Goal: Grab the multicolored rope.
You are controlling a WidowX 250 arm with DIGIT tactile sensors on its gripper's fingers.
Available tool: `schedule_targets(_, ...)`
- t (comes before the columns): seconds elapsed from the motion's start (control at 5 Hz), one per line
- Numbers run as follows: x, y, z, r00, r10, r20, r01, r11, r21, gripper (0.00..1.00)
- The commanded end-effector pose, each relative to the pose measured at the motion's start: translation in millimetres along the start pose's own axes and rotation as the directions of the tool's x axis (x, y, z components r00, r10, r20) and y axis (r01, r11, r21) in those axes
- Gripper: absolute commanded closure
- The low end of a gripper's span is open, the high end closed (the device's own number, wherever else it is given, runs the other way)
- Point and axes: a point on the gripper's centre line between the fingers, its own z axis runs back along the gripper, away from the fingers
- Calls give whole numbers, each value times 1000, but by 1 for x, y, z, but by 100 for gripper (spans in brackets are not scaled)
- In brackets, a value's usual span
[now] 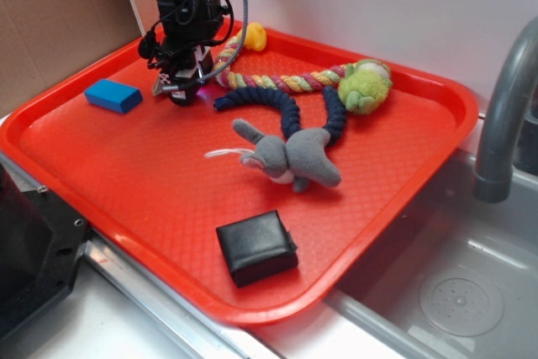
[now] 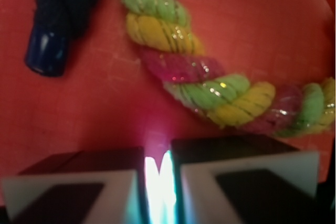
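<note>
The gripper (image 1: 179, 90) is being held low over the far left part of the red tray (image 1: 126, 166), its tip just above or touching the tray floor; which of the two cannot be told. In the wrist view its fingers (image 2: 79, 187) are being shown pressed nearly together, with only a thin bright slit between them and nothing caught there. The multicolored rope (image 1: 282, 81) is being shown lying along the far side of the tray, running from just right of the gripper toward the right, where it is being met by a fuzzy lime-green plush ball (image 1: 367, 84). In the wrist view the twisted yellow, pink and green strands (image 2: 210, 90) are being seen curving just beyond the fingertips, apart from them. A dark navy braided rope (image 1: 290, 111) is being shown bent in an arc just near of the multicolored one, its capped end (image 2: 47, 51) lying left of it in the close view. A yellow toy (image 1: 254, 36) is being seen by the far rim, behind the rope's left end. A grey plush animal (image 1: 290, 157) is lying near the tray's middle, a blue block (image 1: 113, 95) is resting at the left, and a black square pouch (image 1: 256, 246) is sitting at the near side. A grey faucet (image 1: 504, 98) is standing over the sink (image 1: 445, 283) on the right
</note>
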Motion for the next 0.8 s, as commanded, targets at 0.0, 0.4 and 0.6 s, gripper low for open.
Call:
schedule_targets(0.0, 5, -9, 47, 1000, -10, 16, 9, 1000, 26, 0)
schedule_targets(0.4, 18, -7, 137, 993, -51, 104, 40, 994, 104, 0)
schedule_targets(0.6, 39, 6, 108, 981, -171, 94, 157, 978, 137, 0)
